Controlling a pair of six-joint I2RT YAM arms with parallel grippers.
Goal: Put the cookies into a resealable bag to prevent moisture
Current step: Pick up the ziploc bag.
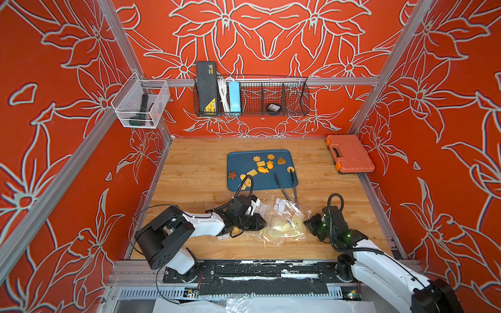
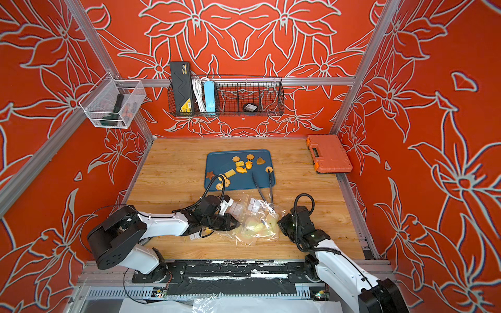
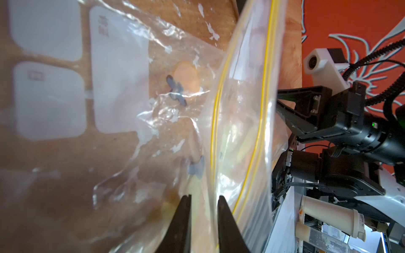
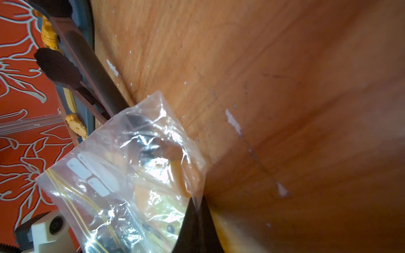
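Several small golden and brown cookies lie on a blue tray. The resealable bag is clear and crinkly, and it sits on the wood between my two grippers. My right gripper is shut on a pinched edge of the bag. My left gripper stands at the opposite side. Its jaws are a narrow gap apart, with the bag's film near the yellow zip lines passing between them.
Black tongs lie half on the tray, handles toward the bag. More clear plastic with white squares lies under my left wrist. An orange tool case sits at the back right corner. Wire baskets hang on the walls.
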